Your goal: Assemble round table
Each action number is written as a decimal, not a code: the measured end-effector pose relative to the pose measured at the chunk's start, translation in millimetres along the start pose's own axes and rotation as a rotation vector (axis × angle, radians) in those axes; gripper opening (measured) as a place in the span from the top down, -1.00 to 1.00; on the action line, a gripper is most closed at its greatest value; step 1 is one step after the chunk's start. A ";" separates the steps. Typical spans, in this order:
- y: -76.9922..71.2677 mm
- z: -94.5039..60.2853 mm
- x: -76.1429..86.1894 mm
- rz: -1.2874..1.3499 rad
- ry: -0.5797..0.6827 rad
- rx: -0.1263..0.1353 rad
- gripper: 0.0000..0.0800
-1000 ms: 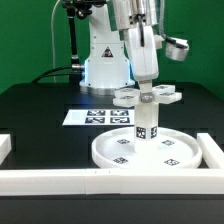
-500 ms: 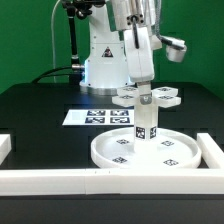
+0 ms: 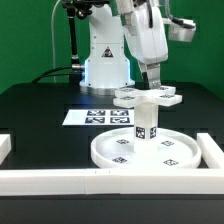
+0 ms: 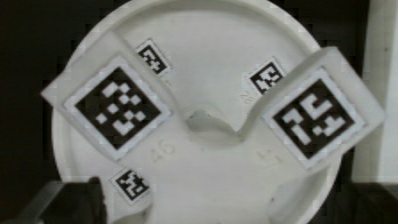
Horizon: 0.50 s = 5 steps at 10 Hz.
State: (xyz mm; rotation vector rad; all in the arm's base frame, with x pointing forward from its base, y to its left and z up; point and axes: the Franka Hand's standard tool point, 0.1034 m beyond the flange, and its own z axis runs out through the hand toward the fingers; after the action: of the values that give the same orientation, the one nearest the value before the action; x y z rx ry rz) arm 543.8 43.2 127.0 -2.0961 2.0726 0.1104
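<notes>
**Gripper** (image 3: 154, 82): hangs just above the parts, clear of all of them, with nothing in its grasp. In the wrist view two dark fingers show, one at each side, and nothing lies against them, so the jaws stand apart. In the exterior view they are seen edge-on, and the gap cannot be made out there.

**Cross-shaped foot** (image 3: 148, 97): white, lying flat and level on top of the post, directly beneath the gripper. In the wrist view (image 4: 199, 128) two of its arms spread outward, each with a black-and-white square tag on its upper face.

**Post** (image 3: 145, 125): short, white and upright, with tags on its side. It stands on the middle of the disc and carries the foot on its top end.

**Disc** (image 3: 105, 150): large, round, white and flat on the black table (image 3: 40, 110), at the near right of the exterior view. Small tags dot its face. In the wrist view (image 4: 205, 35) it fills the background behind the foot.

**Border walls** (image 3: 90, 181): straight white pieces. One runs along the near edge, just beside the disc, and shorter pieces stand at the left and right ends.

**Marker board** (image 3: 93, 117): a thin white sheet of tags, flat on the table beyond the disc and to its left.

**Arm base** (image 3: 104, 62): white, at the far side of the table, before a green backdrop.
</notes>
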 end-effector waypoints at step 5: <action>2.8 3.8 -2.2 -0.604 0.036 -0.034 -0.62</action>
State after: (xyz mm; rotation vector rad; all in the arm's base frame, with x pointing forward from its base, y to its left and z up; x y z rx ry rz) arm 541.3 46.0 123.4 -2.6510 1.3726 0.0187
